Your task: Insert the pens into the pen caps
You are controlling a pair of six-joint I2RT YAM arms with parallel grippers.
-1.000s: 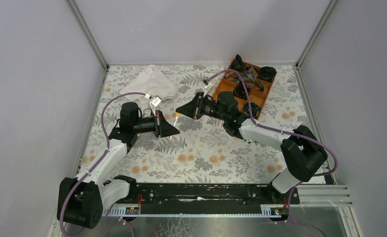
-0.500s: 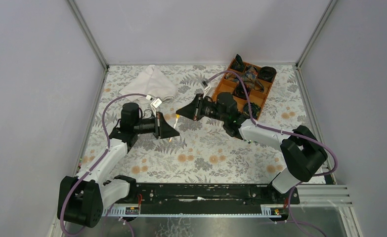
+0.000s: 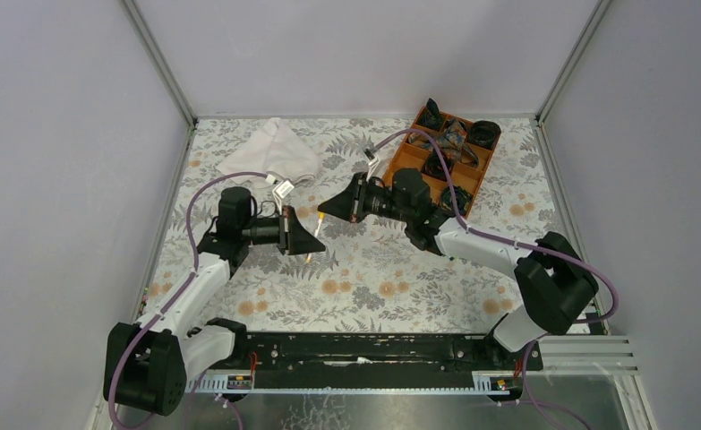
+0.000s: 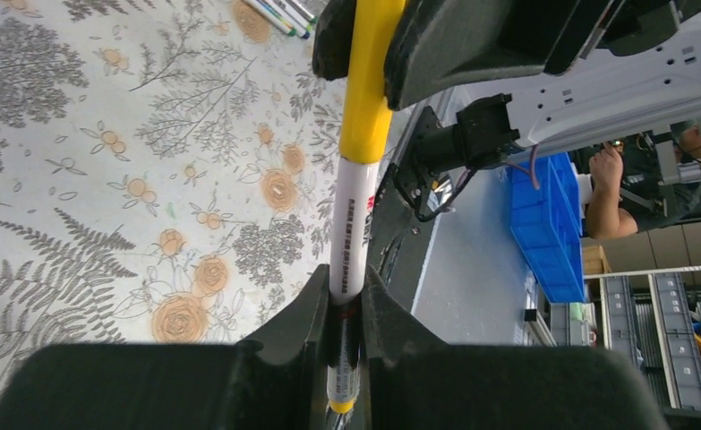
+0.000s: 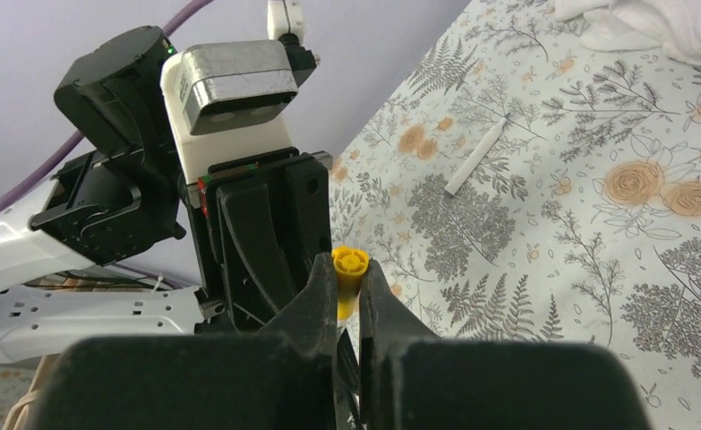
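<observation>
My left gripper [image 4: 346, 300] is shut on the lower barrel of a white pen [image 4: 353, 215], which lies crosswise to its fingers. A yellow pen cap [image 4: 367, 98] sits in line over the pen's far end, and my right gripper [image 5: 348, 279] is shut on that yellow cap [image 5: 348, 267]. In the top view the two grippers, left [image 3: 316, 240] and right [image 3: 323, 209], meet tip to tip above the middle of the table, with the pen [image 3: 316, 219] between them. Another white pen [image 5: 476, 157] lies loose on the floral table. Several more pens [image 4: 279, 11] lie farther off.
An orange compartment tray [image 3: 415, 154] with black coiled bands stands at the back right, just behind the right arm. A white cloth [image 3: 270, 152] lies at the back left. The left arm's camera block [image 5: 235, 85] faces the right wrist closely.
The right arm has shifted slightly, its elbow going down and right. Both grippers stay shut on the pen and cap.
</observation>
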